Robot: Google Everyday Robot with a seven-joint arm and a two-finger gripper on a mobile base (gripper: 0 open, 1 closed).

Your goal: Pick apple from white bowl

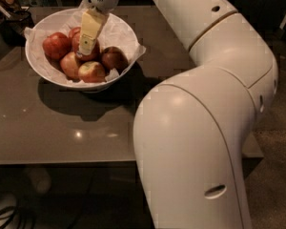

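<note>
The white bowl (pixel 47 75), lined with crumpled white paper, stands at the table's far left and holds several apples. My gripper (pixel 86 50) reaches down into the bowl's middle from above. Its cream-coloured end lies against a deep-red apple (pixel 91 55) in the centre of the pile and hides much of it. A small sticker shows on that apple. A red apple (pixel 56 45) lies left of it and a dark red one (pixel 114 58) to the right. Two yellow-green blushed apples (pixel 91 72) lie at the front.
The bowl sits on a glossy brown table (pixel 62 128) whose front edge runs across the lower middle. My large white arm (pixel 200 128) fills the right side. Dark objects (pixel 9 8) stand at the far left corner. The floor shows below the table edge.
</note>
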